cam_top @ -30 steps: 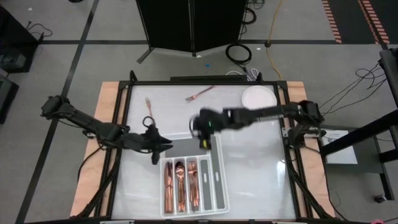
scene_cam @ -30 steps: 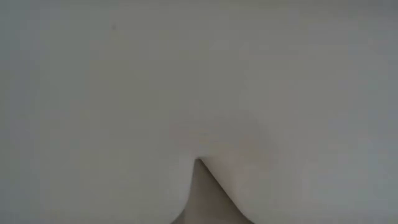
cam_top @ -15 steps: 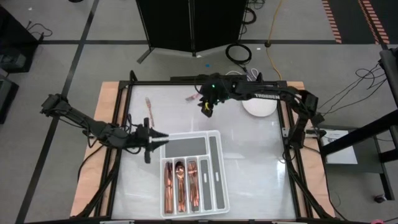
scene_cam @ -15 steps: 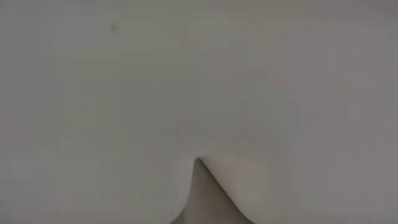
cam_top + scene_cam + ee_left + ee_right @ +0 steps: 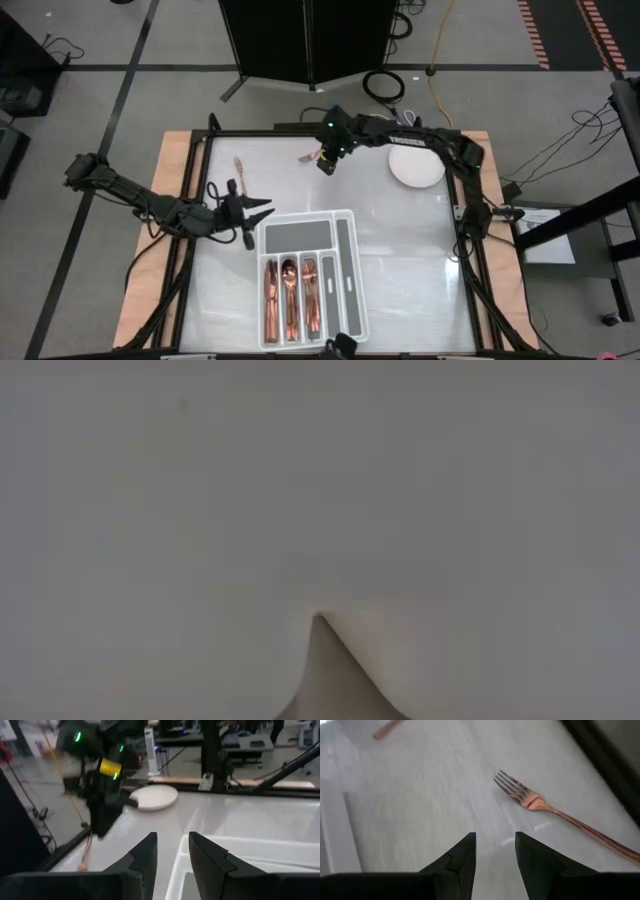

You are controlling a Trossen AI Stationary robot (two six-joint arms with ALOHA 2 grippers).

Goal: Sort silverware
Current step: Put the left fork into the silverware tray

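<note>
Two copper forks lie flat on the white table. One fork point(image 5: 309, 154) point(image 5: 546, 805) is near the far edge, and my right gripper point(image 5: 326, 163) point(image 5: 495, 845) hovers open just beside it, touching nothing. The other fork point(image 5: 240, 172) lies toward the left, with its handle end point(image 5: 86, 855) showing in the right wrist view. Several copper pieces point(image 5: 291, 296) lie in the long compartments of the white divided tray point(image 5: 342, 232). My left gripper point(image 5: 258, 212) point(image 5: 172, 851) is open, level, at the tray's far left corner point(image 5: 225, 845).
A round white plate point(image 5: 417, 163) point(image 5: 152, 798) sits near the far right corner. The tray's wide far compartment and its narrow right one hold nothing. A dark metal frame point(image 5: 200, 190) rims the table. The low view shows only a pale surface with a brownish pointed shape at the bottom.
My right gripper swung from above the tray's far edge to the far side of the table and came down beside the fork there. My left gripper drew a little toward the far edge, away from the tray's corner.
</note>
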